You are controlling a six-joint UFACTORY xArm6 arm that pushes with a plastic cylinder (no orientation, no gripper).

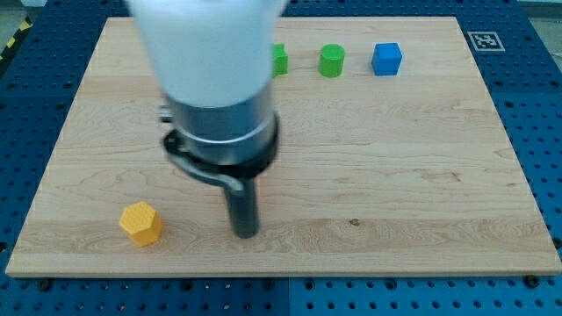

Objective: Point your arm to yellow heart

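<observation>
No yellow heart shows in the camera view; the arm's large body hides part of the board behind it. My tip (245, 233) moves low over the wooden board (413, 175) near the view's bottom, left of centre. An orange-yellow hexagonal block (140, 223) lies to the left of my tip, apart from it by about a block and a half. A green block (279, 59), partly hidden by the arm, a green cylinder (331, 61) and a blue cube (386, 59) stand in a row near the view's top.
The board lies on a blue perforated table (544, 105). A black-and-white marker tag (484, 40) sits at the board's top right corner. The arm's white and grey body (211, 79) covers the upper left-centre of the board.
</observation>
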